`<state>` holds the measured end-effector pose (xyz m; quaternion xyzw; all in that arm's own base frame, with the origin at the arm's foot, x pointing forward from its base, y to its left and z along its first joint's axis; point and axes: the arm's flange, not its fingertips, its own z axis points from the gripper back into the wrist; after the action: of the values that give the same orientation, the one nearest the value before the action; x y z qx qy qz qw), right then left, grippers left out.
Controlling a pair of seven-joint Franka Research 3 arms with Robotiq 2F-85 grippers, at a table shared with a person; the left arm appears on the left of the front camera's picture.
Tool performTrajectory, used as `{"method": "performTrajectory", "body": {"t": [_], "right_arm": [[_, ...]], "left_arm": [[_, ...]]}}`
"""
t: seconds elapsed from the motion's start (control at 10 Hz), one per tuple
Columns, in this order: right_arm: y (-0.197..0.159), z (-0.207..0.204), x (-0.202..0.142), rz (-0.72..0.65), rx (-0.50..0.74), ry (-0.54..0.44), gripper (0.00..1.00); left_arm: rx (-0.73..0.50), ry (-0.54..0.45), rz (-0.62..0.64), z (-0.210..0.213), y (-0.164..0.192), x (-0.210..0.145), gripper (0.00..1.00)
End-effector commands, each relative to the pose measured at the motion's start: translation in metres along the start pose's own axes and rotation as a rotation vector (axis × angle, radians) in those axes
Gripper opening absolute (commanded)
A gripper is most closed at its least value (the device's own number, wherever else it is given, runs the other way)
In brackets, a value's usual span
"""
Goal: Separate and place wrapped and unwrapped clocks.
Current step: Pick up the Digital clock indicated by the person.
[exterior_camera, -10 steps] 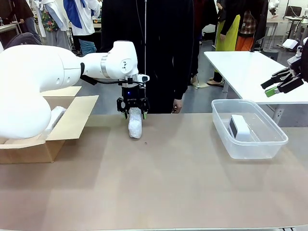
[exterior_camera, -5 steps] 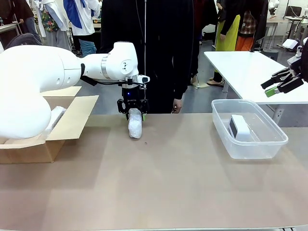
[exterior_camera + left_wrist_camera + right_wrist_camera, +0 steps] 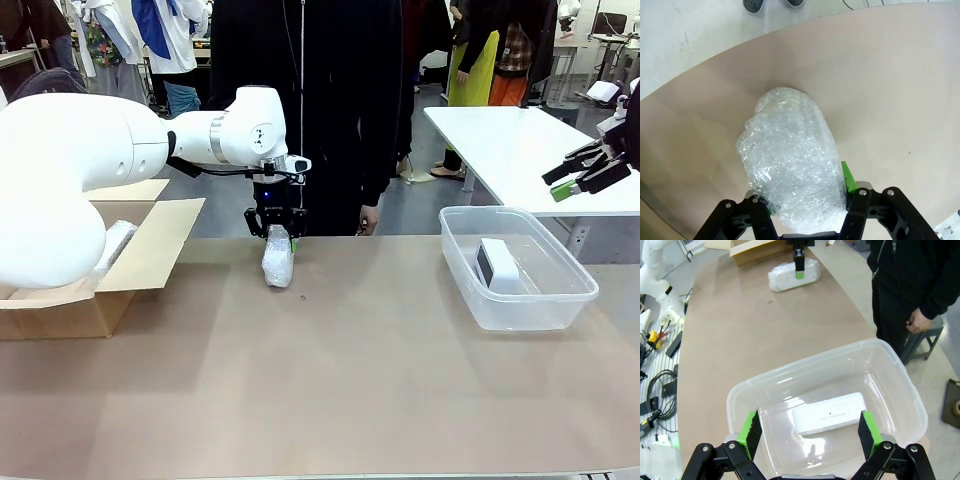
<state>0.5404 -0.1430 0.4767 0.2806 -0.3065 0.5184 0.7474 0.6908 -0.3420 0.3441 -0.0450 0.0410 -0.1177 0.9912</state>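
Left gripper (image 3: 277,233): jaws just closed onto wrapped clock (image 3: 277,258) by the table's far edge.
Right gripper (image 3: 807,432): spread wide over the bin (image 3: 900,390).
Next: likely the cardboard box (image 3: 140,250).

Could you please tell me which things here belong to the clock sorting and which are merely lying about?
Belonging: wrapped clock in the left gripper; wrapped clock in the cardboard box; bare clock in the clear tub.
Lying about: cables beside the table.

1. Brown table (image 3: 330,380): surface spans the whole near field.
2. Open cardboard box (image 3: 135,262): at the table's left edge, flap folded out.
3. Clear plastic bin (image 3: 560,300): on the table's right side.
4. White table (image 3: 510,150): behind, far right.
5. Person in black (image 3: 320,100): standing at the far side.
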Motion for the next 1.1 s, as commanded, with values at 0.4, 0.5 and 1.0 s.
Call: {"method": "performTrajectory", "body": {"t": [0.4,0.5,1.0], "right_arm": [[0.001,-0.002,0.001,-0.007,-0.010,0.005,1.00],[0.001,-0.002,0.001,-0.007,-0.010,0.005,1.00],[0.001,-0.002,0.001,-0.007,-0.010,0.005,1.00]], "left_arm": [[0.029,-0.007,-0.051,0.004,0.004,-0.005,0.00],[0.023,-0.015,-0.067,0.009,0.003,-0.006,0.00],[-0.013,-0.026,-0.138,0.034,0.003,-0.014,0.16]]}}
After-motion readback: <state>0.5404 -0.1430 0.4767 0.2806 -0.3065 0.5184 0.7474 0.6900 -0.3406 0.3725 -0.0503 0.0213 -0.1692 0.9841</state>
